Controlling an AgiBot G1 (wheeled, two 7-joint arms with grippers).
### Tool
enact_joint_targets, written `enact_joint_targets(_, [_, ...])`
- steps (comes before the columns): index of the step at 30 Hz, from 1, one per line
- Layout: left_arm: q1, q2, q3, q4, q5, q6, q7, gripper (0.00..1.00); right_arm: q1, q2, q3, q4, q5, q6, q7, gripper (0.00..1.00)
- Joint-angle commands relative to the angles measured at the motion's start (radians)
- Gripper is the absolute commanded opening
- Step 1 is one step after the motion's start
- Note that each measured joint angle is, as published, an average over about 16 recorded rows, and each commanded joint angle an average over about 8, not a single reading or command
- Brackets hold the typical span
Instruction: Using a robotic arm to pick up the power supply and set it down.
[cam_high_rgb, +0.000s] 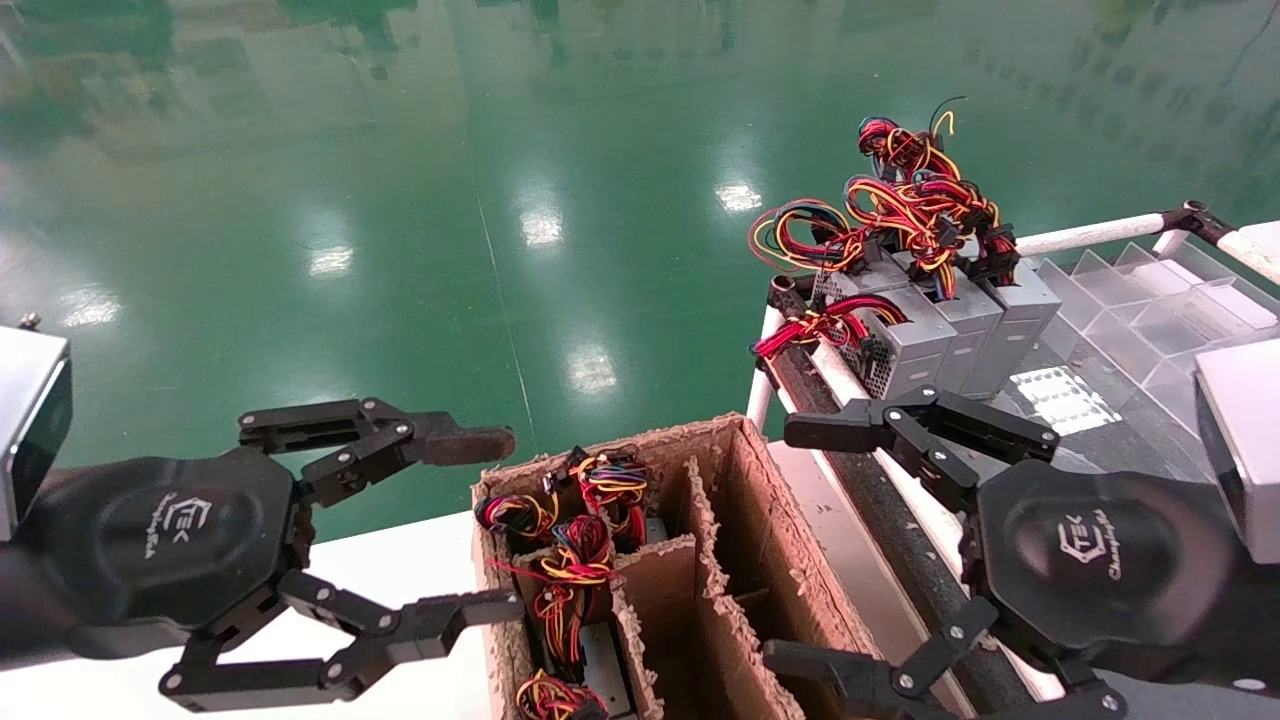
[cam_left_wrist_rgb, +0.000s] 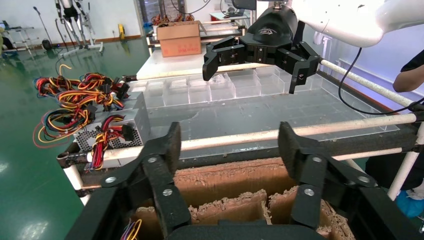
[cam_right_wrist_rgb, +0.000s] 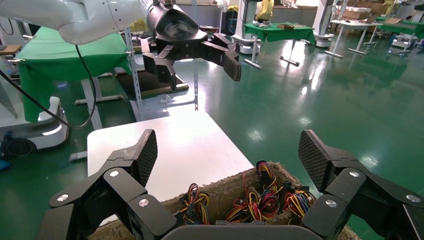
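Observation:
Several silver-grey power supplies with red, yellow and black wire bundles stand in a row on the dark rack, ahead of my right gripper. That gripper is open and holds nothing; it hovers over the right side of the cardboard box. The left wrist view shows the same row of power supplies and the right gripper above the rack. More wire bundles fill the box's left cells. My left gripper hangs open and empty beside the box's left wall.
The box has cardboard dividers; its right cells look bare. White rail tubes frame the rack, and clear plastic compartments sit to the right of the power supplies. A white table lies under the left gripper. A green floor lies beyond.

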Motion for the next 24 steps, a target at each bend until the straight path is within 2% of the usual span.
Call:
enact_joint_targets(1, [0.0, 0.0, 0.0, 0.0, 0.0, 0.0, 0.0, 0.0, 0.0, 0.0, 0.0, 0.0, 0.0, 0.0, 0.0, 1.0])
enact_joint_targets(16, [0.0, 0.0, 0.0, 0.0, 0.0, 0.0, 0.0, 0.0, -0.001, 0.0, -0.001, 0.0, -0.002, 0.001, 0.0, 1.0])
enact_joint_targets(24, [0.0, 0.0, 0.0, 0.001, 0.0, 0.0, 0.0, 0.0, -0.008, -0.015, -0.032, 0.001, -0.067, 0.036, 0.009, 1.0])
